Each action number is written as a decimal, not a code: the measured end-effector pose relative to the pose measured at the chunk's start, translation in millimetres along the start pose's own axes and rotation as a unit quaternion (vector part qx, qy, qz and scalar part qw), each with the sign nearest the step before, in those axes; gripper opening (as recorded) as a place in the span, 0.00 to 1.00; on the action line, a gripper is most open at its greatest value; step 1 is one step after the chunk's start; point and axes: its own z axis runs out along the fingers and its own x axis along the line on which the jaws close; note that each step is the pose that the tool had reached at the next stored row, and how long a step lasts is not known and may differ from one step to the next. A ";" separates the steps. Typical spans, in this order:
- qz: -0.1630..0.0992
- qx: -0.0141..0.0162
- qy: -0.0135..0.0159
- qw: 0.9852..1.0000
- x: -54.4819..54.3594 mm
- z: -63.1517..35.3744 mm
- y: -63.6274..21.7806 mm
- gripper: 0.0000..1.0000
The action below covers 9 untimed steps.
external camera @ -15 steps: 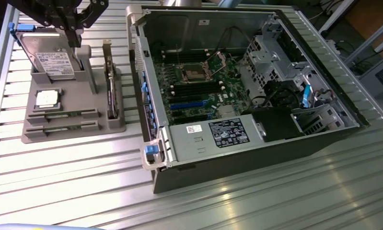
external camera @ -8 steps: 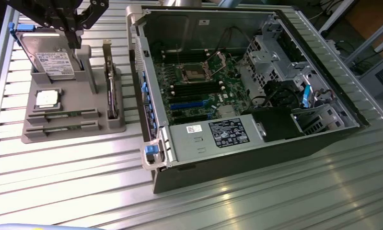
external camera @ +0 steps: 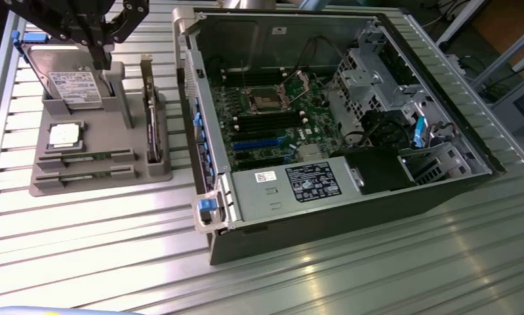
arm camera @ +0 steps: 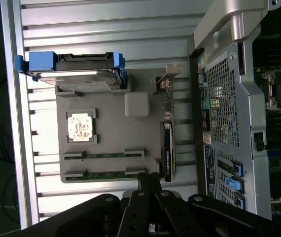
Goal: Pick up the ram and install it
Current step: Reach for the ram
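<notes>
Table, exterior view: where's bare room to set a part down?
Free: the wide table stretch bordered by the grey fixture, the computer case and the table's near edge. Tight: the strip between fixture and case. The fixture itself is crowded.

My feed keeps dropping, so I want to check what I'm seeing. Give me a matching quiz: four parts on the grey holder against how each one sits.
1 ram
2 processor chip
3 hard drive
4 expansion card

A flat, silver face up
B propped upright, blue carrier
C standing on edge, nearest the computer case
D low in a narrow slot, beside its twin

Pairs: 1-D, 2-A, 3-B, 4-C
</notes>
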 end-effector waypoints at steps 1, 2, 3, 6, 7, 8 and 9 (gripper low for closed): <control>0.000 0.000 0.000 1.000 -0.1 0.0 -0.6 0.10; 0.000 0.000 0.000 1.000 -0.1 0.0 -1.2 0.10; 0.000 0.000 0.000 1.000 -0.1 0.0 -1.8 0.10; 0.000 0.000 0.000 1.000 -0.3 -0.1 -3.7 0.10; 0.000 0.000 0.000 1.000 -0.3 -0.1 -4.5 0.10; 0.000 0.000 0.000 1.000 -0.4 -0.1 -5.2 0.10; 0.000 0.001 0.000 1.000 -0.4 -0.1 -6.1 0.10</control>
